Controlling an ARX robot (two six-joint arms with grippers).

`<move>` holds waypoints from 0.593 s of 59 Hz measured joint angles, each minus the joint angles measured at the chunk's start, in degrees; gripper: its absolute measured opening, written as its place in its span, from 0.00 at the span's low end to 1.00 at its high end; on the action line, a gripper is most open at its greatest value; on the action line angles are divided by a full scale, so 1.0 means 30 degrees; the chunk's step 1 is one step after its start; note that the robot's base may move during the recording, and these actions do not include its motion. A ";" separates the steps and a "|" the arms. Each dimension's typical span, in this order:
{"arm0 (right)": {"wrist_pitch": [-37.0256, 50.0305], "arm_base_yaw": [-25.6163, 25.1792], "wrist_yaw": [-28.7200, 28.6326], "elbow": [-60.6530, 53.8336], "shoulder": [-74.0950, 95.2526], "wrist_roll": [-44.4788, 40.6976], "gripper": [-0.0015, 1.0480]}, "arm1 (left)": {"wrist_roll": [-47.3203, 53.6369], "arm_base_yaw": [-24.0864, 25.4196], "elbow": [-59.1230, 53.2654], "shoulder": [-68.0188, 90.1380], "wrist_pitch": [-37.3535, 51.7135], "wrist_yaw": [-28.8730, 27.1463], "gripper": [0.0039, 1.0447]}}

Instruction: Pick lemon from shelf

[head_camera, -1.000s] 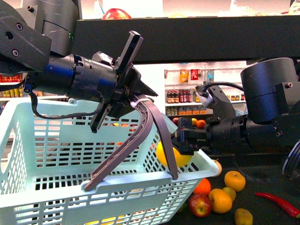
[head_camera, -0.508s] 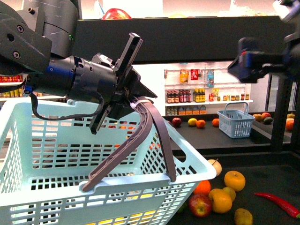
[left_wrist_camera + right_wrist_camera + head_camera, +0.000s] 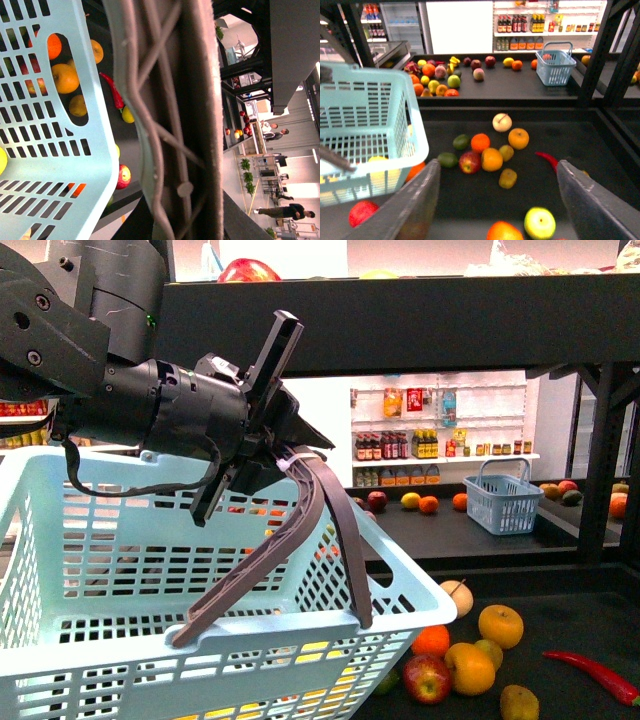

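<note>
Yellow lemon point(image 3: 312, 649) sits low in the near basket point(image 3: 120, 570). It shows only through the slots, so I can't tell its axis or heading. Left gripper point(image 3: 285, 455) is clamped on 1 grey-brown basket handle, in front of the black shelf point(image 3: 400, 310). Right gripper point(image 3: 499, 162) is wide open and empty, above loose fruit. Count: 2 baskets including the far basket point(image 3: 503, 498), 1 chili point(image 3: 547, 159).

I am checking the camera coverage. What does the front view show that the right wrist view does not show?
Only the front view clearly shows the left gripper shut on the basket handle, and a red fruit on the upper tier. Only the right wrist view shows the right gripper with its fingers open, and a yellow-green apple. Both show the light-blue basket, the red chili and the small blue basket farther back.
</note>
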 joint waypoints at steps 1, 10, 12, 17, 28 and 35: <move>-0.0211 -0.0007 0.0000 -0.0255 -0.0408 0.0000 0.60 | 0.0007 0.0000 0.0000 0.0000 0.0000 -0.0007 0.10; -0.1209 -0.0007 -0.0007 -0.2557 -0.4852 -0.0015 0.35 | 0.0044 -0.0007 0.0000 0.0000 0.0000 0.0022 0.10; -0.1115 -0.0007 -0.0015 -0.2790 -0.5122 -0.0015 0.30 | 0.0036 -0.0007 -0.0007 0.0000 0.0000 0.0044 0.10; -0.1625 -0.0007 -0.0066 -0.3475 -0.6018 -0.0022 0.16 | 0.0044 -0.0022 -0.0007 0.0000 0.0000 0.0051 0.10; -0.2266 -0.0015 -0.0044 -0.4648 -0.7905 -0.0073 0.03 | 0.0029 -0.0007 -0.0007 0.0007 0.0000 -0.0044 0.10; -0.2106 -0.0015 -0.0029 -0.5209 -0.8276 -0.0066 0.03 | 0.0015 -0.0029 -0.0007 0.0007 0.0000 0.0029 0.10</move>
